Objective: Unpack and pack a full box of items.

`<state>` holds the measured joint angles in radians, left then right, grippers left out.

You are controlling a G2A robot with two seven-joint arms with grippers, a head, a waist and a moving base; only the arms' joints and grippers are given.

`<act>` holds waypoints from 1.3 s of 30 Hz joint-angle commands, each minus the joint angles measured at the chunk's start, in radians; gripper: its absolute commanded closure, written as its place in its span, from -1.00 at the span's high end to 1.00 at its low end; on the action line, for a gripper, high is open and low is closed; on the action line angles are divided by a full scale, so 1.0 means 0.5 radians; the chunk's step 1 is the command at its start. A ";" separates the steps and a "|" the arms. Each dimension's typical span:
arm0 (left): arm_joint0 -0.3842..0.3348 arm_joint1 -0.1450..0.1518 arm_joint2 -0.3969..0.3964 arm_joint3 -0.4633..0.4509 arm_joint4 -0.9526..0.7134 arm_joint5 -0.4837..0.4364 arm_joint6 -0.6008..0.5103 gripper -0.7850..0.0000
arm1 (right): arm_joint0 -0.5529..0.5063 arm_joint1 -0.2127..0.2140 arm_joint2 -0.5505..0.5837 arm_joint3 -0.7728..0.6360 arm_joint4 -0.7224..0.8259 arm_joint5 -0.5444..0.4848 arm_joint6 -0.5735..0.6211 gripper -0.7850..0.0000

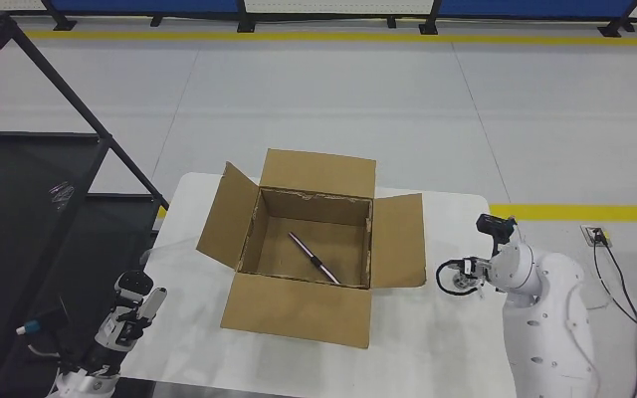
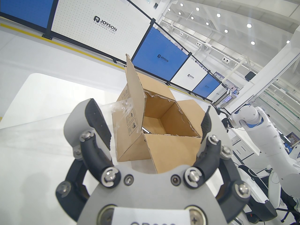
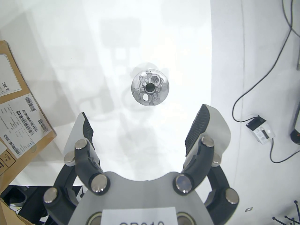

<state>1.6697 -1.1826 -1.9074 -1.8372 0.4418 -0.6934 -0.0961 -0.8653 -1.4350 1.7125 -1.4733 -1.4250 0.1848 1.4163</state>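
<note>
Near the table's [image 1: 438, 343] right edge my right gripper [image 3: 144, 117], jaws apart, hangs over the round metal part [image 3: 150, 91] beside the box [image 1: 299, 310], so I'd centre, drop straight and pinch its rim; left gripper [image 2: 149, 106] sits jaws apart at the near-left corner, pen [image 1: 315, 258] in the box.

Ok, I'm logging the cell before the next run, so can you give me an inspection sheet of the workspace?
Surface: white table, glossy.
Job's things: cardboard box mid-table, flaps open, thin rod lying inside; round metal part on the table beside it.
Clutter: clear plastic film by the box.
Hands: left hand open, facing the box; right hand open above the metal part, not touching it.
Cables: black cables and a small adapter on the floor beside the table.
Surroundings: blue and white panels, yellow floor line, black frame.
</note>
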 commanded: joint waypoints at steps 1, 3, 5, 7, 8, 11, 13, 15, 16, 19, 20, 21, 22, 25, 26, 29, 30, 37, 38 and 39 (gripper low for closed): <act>0.000 0.000 0.000 0.000 0.000 0.000 0.000 1.00 | -0.014 0.004 0.031 0.087 0.073 -0.003 -0.101 1.00; 0.000 0.000 0.000 0.000 0.000 0.000 0.000 1.00 | -0.015 0.007 0.044 0.153 0.109 0.009 -0.184 1.00; 0.000 0.000 0.000 0.000 0.000 0.000 0.000 1.00 | -0.017 0.009 0.047 0.199 0.152 0.013 -0.251 1.00; 0.000 0.000 0.000 0.000 0.000 0.000 0.000 1.00 | -0.011 0.013 0.047 0.245 0.167 0.009 -0.290 1.00; 0.000 0.000 0.000 0.000 0.000 0.000 0.000 1.00 | -0.006 0.015 0.044 0.264 0.172 0.014 -0.305 1.00; 0.000 0.000 0.000 0.000 0.000 0.000 0.000 1.00 | 0.009 0.019 0.028 0.312 0.173 0.040 -0.350 0.22; 0.000 0.000 0.000 0.000 0.000 0.000 0.000 1.00 | 0.015 0.021 0.021 0.340 0.169 0.073 -0.370 -0.17; 0.000 0.000 0.000 0.000 0.000 0.000 0.000 1.00 | 0.021 0.025 0.011 0.362 0.166 0.083 -0.373 -0.33; 0.000 0.000 0.000 0.000 0.000 0.000 0.000 1.00 | 0.024 0.026 0.006 0.368 0.163 0.090 -0.372 -0.37; 0.000 0.000 0.000 0.000 0.000 0.000 0.000 1.00 | 0.032 0.032 -0.009 0.383 0.153 0.109 -0.368 -0.46; 0.000 0.000 0.000 0.000 0.000 0.000 0.000 1.00 | 0.035 0.033 -0.012 0.389 0.154 0.113 -0.368 -0.47; 0.000 0.000 0.000 0.000 0.000 0.000 0.000 1.00 | 0.039 0.035 -0.017 0.398 0.150 0.115 -0.367 -0.51; 0.000 0.000 0.000 0.000 0.000 0.000 0.000 1.00 | 0.045 0.038 -0.021 0.409 0.138 0.125 -0.362 -0.57; 0.000 0.000 0.000 0.000 0.000 0.000 0.000 1.00 | 0.066 0.042 -0.041 0.433 0.119 0.154 -0.358 -0.81; 0.000 0.000 0.000 0.000 0.000 0.000 0.000 1.00 | 0.071 0.042 -0.050 0.434 0.115 0.160 -0.363 -0.95; 0.000 0.000 0.000 0.000 0.000 0.000 0.000 1.00 | 0.079 0.046 -0.061 0.406 0.107 0.188 -0.381 -1.00; 0.000 0.000 0.000 0.000 0.000 0.000 0.000 1.00 | 0.078 0.047 -0.065 0.389 0.104 0.198 -0.383 -1.00; 0.000 0.000 0.000 0.000 0.000 0.000 0.000 1.00 | 0.047 0.051 -0.116 0.086 0.039 0.292 -0.385 -1.00; 0.000 0.000 0.000 0.000 0.000 0.000 0.000 1.00 | 0.039 0.050 -0.132 0.019 0.025 0.312 -0.383 -1.00; 0.000 0.000 0.000 0.000 0.000 0.000 0.000 1.00 | 0.037 0.048 -0.153 -0.066 0.011 0.324 -0.384 -1.00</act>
<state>1.6697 -1.1826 -1.9074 -1.8372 0.4418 -0.6934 -0.0961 -0.8450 -1.4101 1.6462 -1.4593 -1.4122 0.3390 1.2243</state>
